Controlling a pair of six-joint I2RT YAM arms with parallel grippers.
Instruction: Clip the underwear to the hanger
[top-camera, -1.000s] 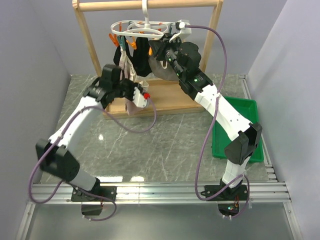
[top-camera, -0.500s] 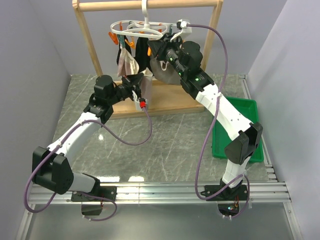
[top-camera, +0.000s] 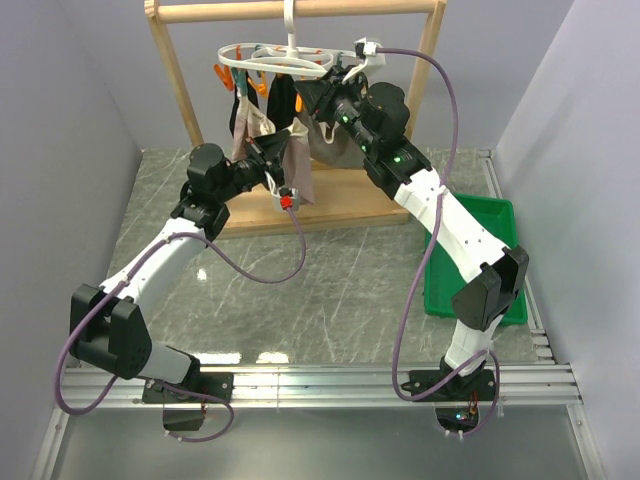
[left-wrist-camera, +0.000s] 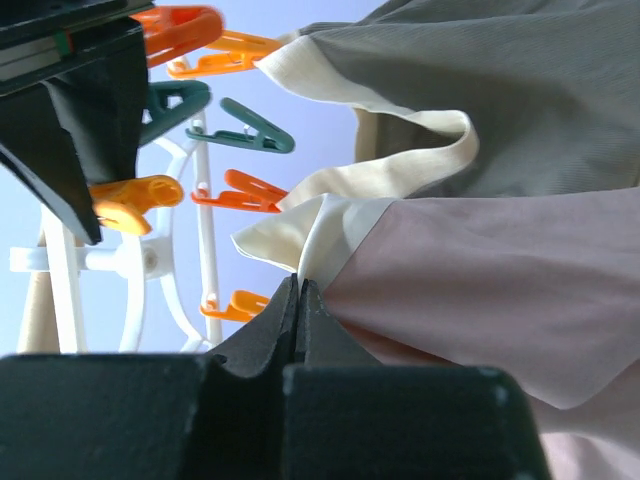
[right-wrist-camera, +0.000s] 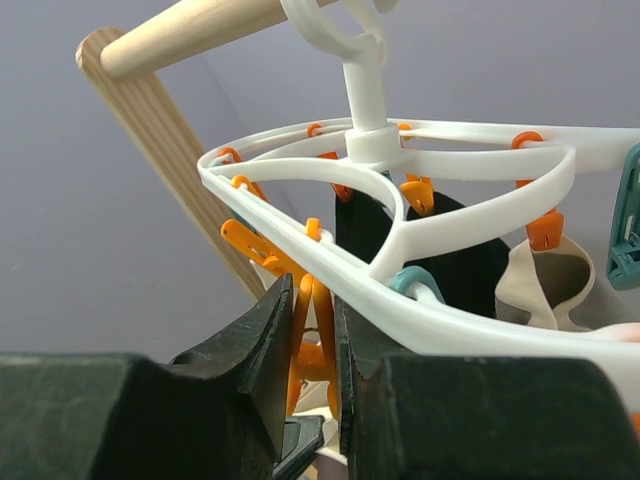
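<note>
The pink-beige underwear (top-camera: 297, 172) hangs from my left gripper (top-camera: 274, 151) and, by its other end, from the white clip hanger (top-camera: 285, 58) on the wooden rack. In the left wrist view the gripper (left-wrist-camera: 299, 283) is shut on the cream waistband, and the pink fabric (left-wrist-camera: 480, 270) spreads to the right. Orange pegs (left-wrist-camera: 240, 190) and teal pegs (left-wrist-camera: 240, 135) dangle just left of it. My right gripper (top-camera: 303, 95) is at the hanger's ring. In the right wrist view its jaws (right-wrist-camera: 312, 300) are shut on an orange peg (right-wrist-camera: 316, 335) under the white ring (right-wrist-camera: 420, 305).
A grey-taupe garment (left-wrist-camera: 520, 90) and a black garment (right-wrist-camera: 455, 265) hang clipped on the hanger. The wooden rack frame (top-camera: 172, 75) stands at the back on its base (top-camera: 330, 200). A green tray (top-camera: 470, 260) lies at the right by my right arm.
My left arm has lifted the free end of the underwear, which already hung from the hanger by its other end, up close under the hanger's pegs. My right gripper has stayed at the hanger.
</note>
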